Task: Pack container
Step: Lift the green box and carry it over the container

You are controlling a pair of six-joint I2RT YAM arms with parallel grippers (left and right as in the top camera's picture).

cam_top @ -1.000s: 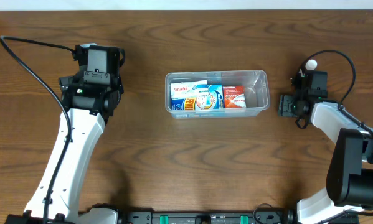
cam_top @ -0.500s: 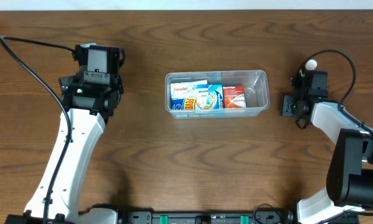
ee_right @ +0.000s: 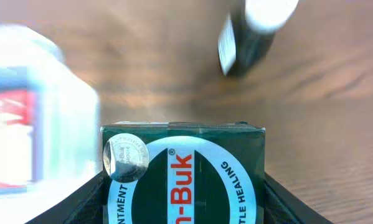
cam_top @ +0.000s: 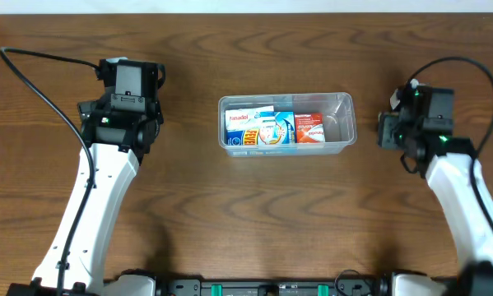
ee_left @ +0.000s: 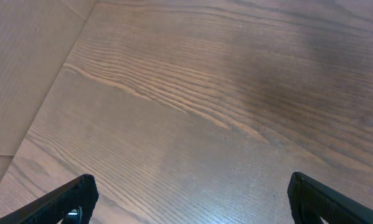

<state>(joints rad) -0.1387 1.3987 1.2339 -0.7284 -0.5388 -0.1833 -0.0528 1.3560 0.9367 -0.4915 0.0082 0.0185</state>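
The clear plastic container [cam_top: 343, 105] sits at the table's middle and holds several small coloured boxes at its left and centre; its right end is bare. It shows blurred at the left of the right wrist view [ee_right: 43, 118]. My right gripper [cam_top: 388, 130] is just right of the container, shut on a dark green box with a white and red label [ee_right: 183, 180]. My left gripper [ee_left: 189, 199] is open and empty over bare wood at the far left; in the overhead view its fingers are hidden under the wrist [cam_top: 127, 86].
Black cables run from both arms [cam_top: 40, 62] [cam_top: 468, 66]. A blurred dark post with a white top [ee_right: 251, 37] stands beyond the green box. The table's far edge [cam_top: 246, 6] meets a white surface.
My right arm has lifted and swung up and slightly right, raising the green box off the table beside the container. The left arm has not moved.
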